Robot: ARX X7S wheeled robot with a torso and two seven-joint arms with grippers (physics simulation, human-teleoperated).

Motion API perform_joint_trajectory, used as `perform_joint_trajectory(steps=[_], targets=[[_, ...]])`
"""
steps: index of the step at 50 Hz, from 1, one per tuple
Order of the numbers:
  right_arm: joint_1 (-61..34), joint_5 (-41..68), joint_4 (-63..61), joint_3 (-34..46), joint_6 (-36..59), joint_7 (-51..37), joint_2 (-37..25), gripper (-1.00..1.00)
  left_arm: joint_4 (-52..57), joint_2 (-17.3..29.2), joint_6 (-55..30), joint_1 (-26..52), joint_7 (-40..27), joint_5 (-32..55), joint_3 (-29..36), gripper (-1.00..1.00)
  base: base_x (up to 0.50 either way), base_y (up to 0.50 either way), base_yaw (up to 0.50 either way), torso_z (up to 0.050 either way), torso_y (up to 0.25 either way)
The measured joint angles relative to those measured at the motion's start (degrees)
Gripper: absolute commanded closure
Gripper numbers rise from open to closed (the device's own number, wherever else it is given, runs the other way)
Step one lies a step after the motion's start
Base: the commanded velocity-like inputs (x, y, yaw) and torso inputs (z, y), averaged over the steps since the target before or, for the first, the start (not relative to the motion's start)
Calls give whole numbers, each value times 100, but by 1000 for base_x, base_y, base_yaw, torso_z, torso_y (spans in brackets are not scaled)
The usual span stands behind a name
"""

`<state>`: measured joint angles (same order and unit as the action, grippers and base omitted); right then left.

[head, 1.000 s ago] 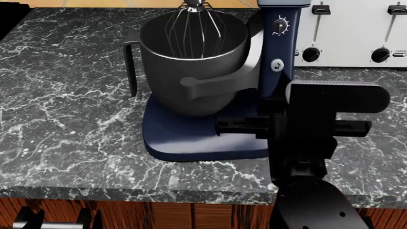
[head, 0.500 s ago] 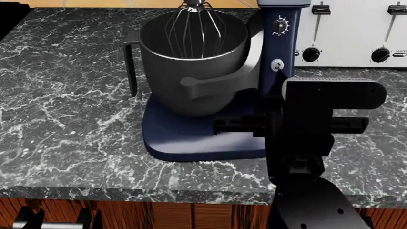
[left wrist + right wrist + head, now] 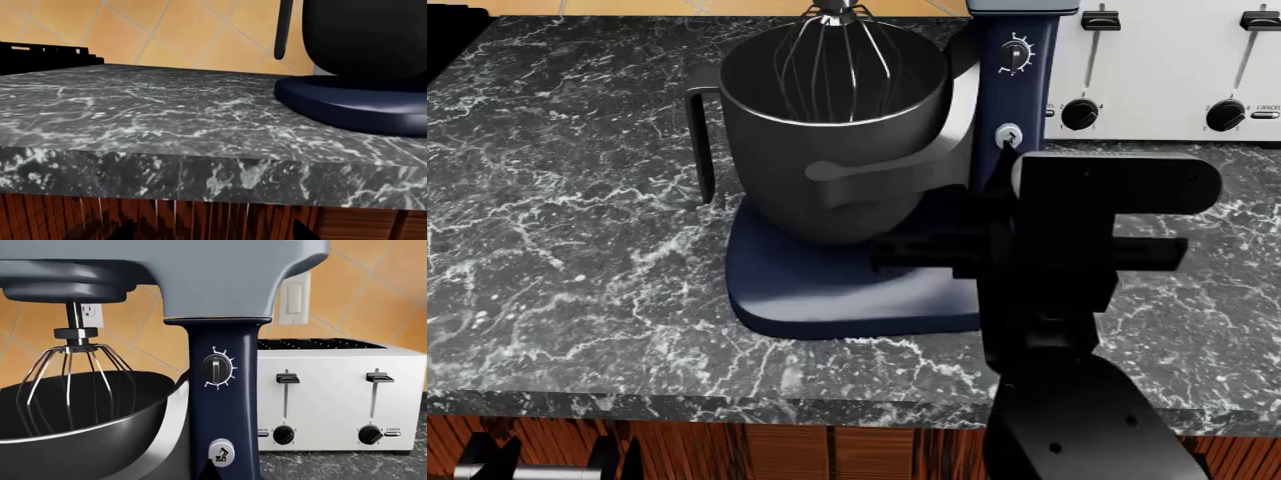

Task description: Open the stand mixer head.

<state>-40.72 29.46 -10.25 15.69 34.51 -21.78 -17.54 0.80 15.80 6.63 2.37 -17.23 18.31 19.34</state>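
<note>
One stand mixer head (image 3: 200, 270) lies level over the bowl (image 3: 827, 150), long axis running from column (image 3: 223, 405) toward whisk (image 3: 73, 385). Right gripper (image 3: 1028, 255) is raised before the column; its jaw state cannot be determined.

Stand mixer head (image 3: 200, 270) cut off by frame top; right hand hidden behind own arm; left hand unseen.

- The right arm (image 3: 1068, 330) is finished in matte black, with boxy housings stacked above a rounded lower segment.
- Small screws are seen on that segment.
</note>
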Motion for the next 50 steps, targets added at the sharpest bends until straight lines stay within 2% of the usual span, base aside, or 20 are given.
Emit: perform_joint_trajectory(steps=[17, 50], targets=[[-230, -122, 734, 32, -278, 85, 132, 100, 18, 21, 17, 5, -21, 15, 33, -100, 0, 0, 0, 0, 0], [-386, -331, 1227, 131, -494, 131, 233, 100, 22, 64, 48, 18, -51, 43, 95, -100, 0, 0, 0, 0, 0]])
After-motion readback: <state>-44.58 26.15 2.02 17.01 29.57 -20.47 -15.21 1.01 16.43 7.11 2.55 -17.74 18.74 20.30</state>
